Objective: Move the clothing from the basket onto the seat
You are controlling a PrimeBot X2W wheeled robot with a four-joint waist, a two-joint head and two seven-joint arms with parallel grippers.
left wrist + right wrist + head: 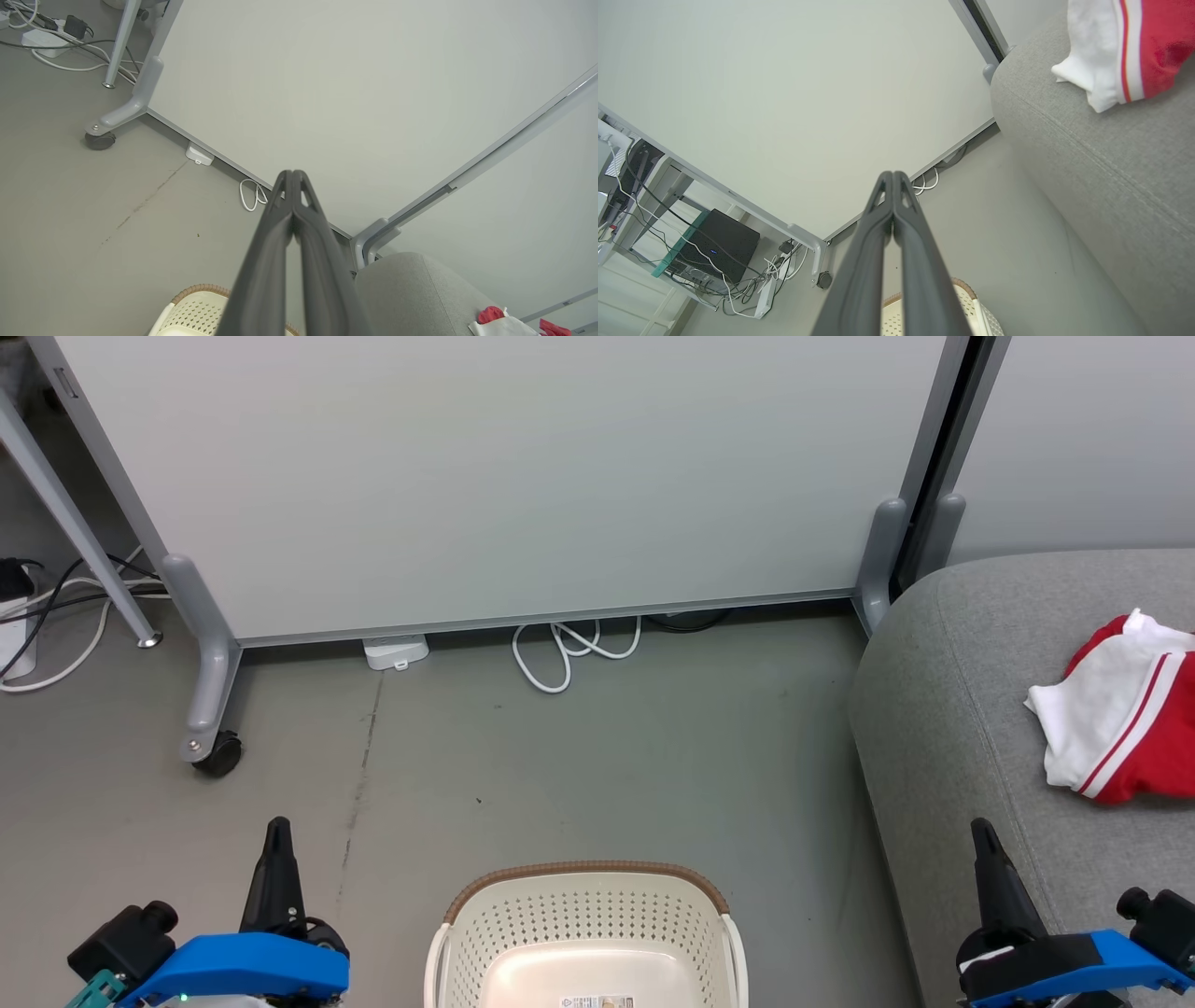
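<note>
Red-and-white clothing (1120, 709) sits on top of the grey seat (943, 709) in head view, in from its rounded floor-side edge and cut off at frame right. White panel faces that edge. Stripes run diagonally, so the long axis probably follows them; can't confirm.

Basket (585, 915) is on the floor (560, 775), its visible bottom bare except for a sticker (597, 1001). My left gripper (277, 829) and right gripper (980, 829) are both pressed together, empty.

Left wrist: jaws meet at the tips, basket rim below.

Right wrist: same, clothing up on the seat.

Transfer to the basket doesn't look done. Next I'd check the basket's hidden near part.
</note>
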